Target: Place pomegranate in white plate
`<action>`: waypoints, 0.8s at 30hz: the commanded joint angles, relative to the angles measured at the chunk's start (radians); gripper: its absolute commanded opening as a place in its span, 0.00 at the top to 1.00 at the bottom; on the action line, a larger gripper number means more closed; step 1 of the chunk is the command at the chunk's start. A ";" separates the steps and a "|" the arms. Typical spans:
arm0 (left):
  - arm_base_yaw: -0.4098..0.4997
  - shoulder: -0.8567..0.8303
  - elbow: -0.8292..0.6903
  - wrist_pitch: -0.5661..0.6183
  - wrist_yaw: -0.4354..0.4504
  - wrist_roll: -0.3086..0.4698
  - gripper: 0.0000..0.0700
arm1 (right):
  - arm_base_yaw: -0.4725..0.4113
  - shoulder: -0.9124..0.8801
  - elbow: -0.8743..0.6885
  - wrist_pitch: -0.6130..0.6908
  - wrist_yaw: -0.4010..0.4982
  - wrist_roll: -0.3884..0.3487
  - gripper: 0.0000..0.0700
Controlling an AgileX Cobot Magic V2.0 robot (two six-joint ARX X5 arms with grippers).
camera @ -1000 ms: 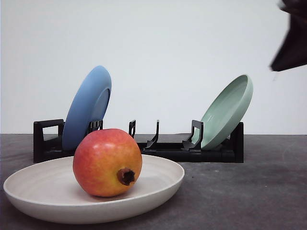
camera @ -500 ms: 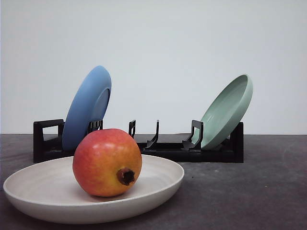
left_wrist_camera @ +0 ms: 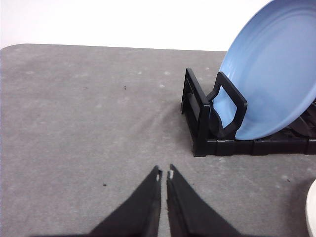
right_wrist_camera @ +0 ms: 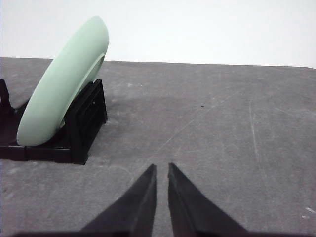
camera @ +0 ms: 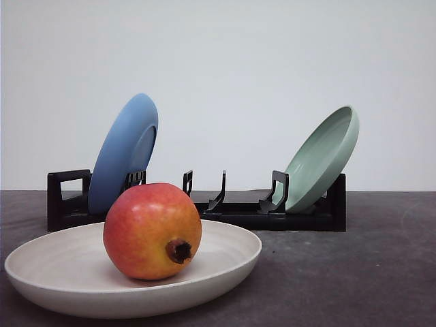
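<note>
The pomegranate, red fading to orange-yellow with its brown crown stub facing forward, rests inside the white plate at the front left of the table. A sliver of that plate's rim shows in the left wrist view. My left gripper is shut with nothing between its fingers, hovering over bare grey tabletop beside the rack's blue-plate end. My right gripper is also shut and empty, above the table off the rack's green-plate end.
A black dish rack stands behind the white plate. A blue plate leans in its left slot and a pale green plate in its right slot. The grey tabletop stretches to the right.
A dark part of the right arm at the upper right of the front view one second ago has moved out of the picture. The pomegranate and plates have not moved.
</note>
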State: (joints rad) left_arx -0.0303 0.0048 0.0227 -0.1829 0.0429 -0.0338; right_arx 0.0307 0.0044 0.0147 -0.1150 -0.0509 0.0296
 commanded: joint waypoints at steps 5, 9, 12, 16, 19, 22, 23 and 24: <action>0.000 -0.002 -0.011 -0.003 -0.002 0.014 1.00 | -0.002 -0.001 -0.005 0.011 0.000 -0.005 0.94; 0.000 -0.002 -0.011 -0.003 -0.002 0.014 1.00 | -0.002 -0.001 -0.005 0.011 0.000 -0.005 0.94; 0.000 -0.002 -0.011 -0.003 -0.002 0.014 1.00 | -0.002 -0.001 -0.005 0.011 0.000 -0.005 0.94; 0.000 -0.002 -0.011 -0.003 -0.002 0.014 1.00 | -0.002 -0.001 -0.005 0.011 0.000 -0.005 0.94; 0.000 -0.002 -0.011 -0.003 -0.002 0.014 1.00 | -0.002 -0.001 -0.005 0.011 0.000 -0.005 0.94; 0.000 -0.002 -0.011 -0.003 -0.002 0.014 1.00 | -0.002 -0.001 -0.005 0.011 0.000 -0.005 0.94; 0.000 -0.002 -0.011 -0.003 -0.002 0.014 1.00 | -0.002 -0.001 -0.005 0.011 0.000 -0.005 0.94; 0.000 -0.002 -0.011 -0.003 -0.002 0.014 1.00 | -0.002 -0.001 -0.005 0.011 0.000 -0.005 0.94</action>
State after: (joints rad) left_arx -0.0303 0.0048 0.0227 -0.1829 0.0429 -0.0338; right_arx 0.0307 0.0044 0.0147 -0.1150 -0.0513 0.0296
